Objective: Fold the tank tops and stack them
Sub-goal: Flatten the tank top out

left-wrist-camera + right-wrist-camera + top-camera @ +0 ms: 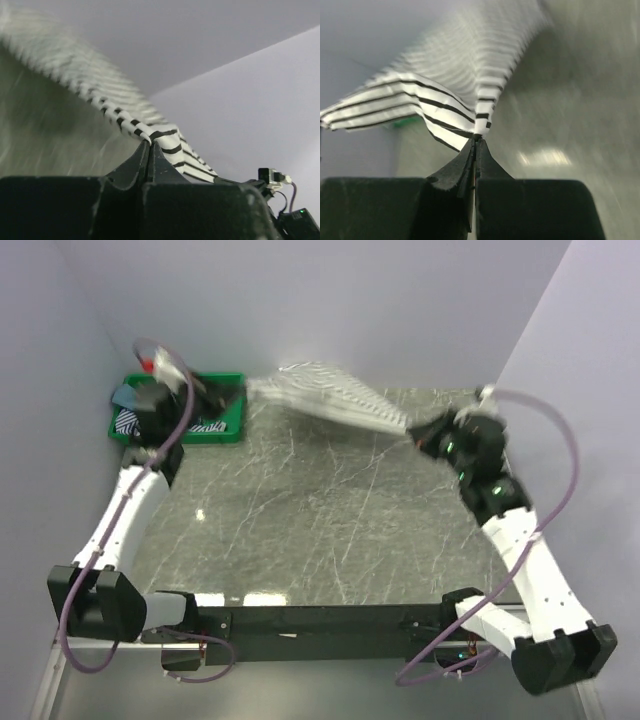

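Note:
The white tank top with thin black stripes (325,392) hangs stretched in the air over the far part of the table, blurred with motion. My left gripper (240,390) is shut on its left end beside the green tray. My right gripper (413,432) is shut on its right end. In the left wrist view the striped cloth (170,141) bunches out of the shut left gripper (150,143). In the right wrist view the cloth (437,107) fans up from the shut right gripper (477,138). Two other tank tops lie in the tray: a blue-and-white striped one (124,421) and a dusty teal one (124,395).
The green plastic tray (232,436) stands at the far left corner, partly covered by my left arm, and a sliver of the tray (406,121) shows under the cloth. Lilac walls close in at the left, back and right. The table top (320,530) is dark marbled stone.

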`<state>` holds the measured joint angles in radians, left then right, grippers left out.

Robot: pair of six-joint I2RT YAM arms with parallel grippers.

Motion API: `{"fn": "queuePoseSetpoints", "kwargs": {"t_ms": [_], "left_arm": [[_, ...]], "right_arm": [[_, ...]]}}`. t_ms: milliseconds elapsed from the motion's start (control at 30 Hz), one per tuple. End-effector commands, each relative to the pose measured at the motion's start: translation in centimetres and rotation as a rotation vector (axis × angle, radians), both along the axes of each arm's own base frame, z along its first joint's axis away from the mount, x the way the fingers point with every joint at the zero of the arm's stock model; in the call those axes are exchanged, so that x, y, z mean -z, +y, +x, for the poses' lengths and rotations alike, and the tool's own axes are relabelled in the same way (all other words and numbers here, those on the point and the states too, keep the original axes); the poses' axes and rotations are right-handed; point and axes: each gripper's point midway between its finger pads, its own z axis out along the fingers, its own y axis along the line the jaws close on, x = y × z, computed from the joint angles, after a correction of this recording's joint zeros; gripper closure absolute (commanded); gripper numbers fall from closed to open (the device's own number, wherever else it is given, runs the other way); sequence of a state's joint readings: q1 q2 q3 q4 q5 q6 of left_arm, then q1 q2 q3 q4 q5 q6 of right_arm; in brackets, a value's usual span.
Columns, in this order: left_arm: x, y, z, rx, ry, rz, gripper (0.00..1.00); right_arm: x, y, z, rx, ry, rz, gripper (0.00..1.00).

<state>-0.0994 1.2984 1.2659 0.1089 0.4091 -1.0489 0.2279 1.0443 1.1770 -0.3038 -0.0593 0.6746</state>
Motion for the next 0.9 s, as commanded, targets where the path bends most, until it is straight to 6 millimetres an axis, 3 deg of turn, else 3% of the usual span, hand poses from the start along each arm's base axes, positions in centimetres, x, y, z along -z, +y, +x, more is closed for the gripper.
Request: {"fn": "queuePoseSetpoints", "kwargs": {"t_ms": [0, 33, 67, 100, 133, 167, 233, 267, 367, 533, 800, 867], "left_arm": [[13.9, -0.5, -3.3, 0.022, 0.356, 0.014, 0.99], [20.3, -0.1, -5.4, 0.013, 0.499, 0.04, 0.99], [22.9, 0.2, -6.8, 0.001, 0.562, 0.045, 0.99], [24.6, 0.4, -7.9, -0.007, 0.597, 0.051, 0.99], [28.3, 0.7, -9.9, -0.006, 0.684, 0.071, 0.99], [29.8, 0.7, -10.9, -0.001, 0.722, 0.079, 0.99], [32.8, 0.6, -13.3, 0.022, 0.802, 0.101, 0.99], [33.6, 0.5, -14.1, 0.029, 0.827, 0.109, 0.99], [35.1, 0.6, -16.2, 0.039, 0.882, 0.126, 0.99], [35.7, 1.4, -18.3, 0.009, 0.928, 0.151, 0.99], [35.2, 1.3, -19.7, 0.054, 0.958, 0.19, 0.99], [35.0, 1.3, -20.0, 0.064, 0.97, 0.198, 0.92]], "right_arm": [[13.8, 0.0, -4.1, 0.011, 0.321, 0.049, 1.0], [16.3, -0.1, -5.3, 0.002, 0.366, 0.045, 1.0], [20.5, -0.6, -7.4, 0.011, 0.447, 0.034, 1.0], [22.3, -0.9, -8.3, 0.023, 0.487, 0.028, 1.0], [24.0, -1.0, -9.2, 0.023, 0.526, 0.023, 1.0], [26.6, -1.2, -10.7, 0.021, 0.598, 0.016, 1.0], [28.6, -1.0, -12.2, 0.007, 0.671, 0.032, 1.0], [29.9, -1.0, -13.2, 0.008, 0.715, 0.04, 1.0], [30.9, -1.1, -14.7, 0.011, 0.764, 0.053, 1.0], [31.3, -1.8, -16.5, 0.023, 0.815, 0.031, 1.0], [31.6, -2.3, -19.6, 0.03, 0.909, 0.054, 1.0], [31.5, -2.5, -20.3, 0.026, 0.932, 0.042, 0.95]]}}
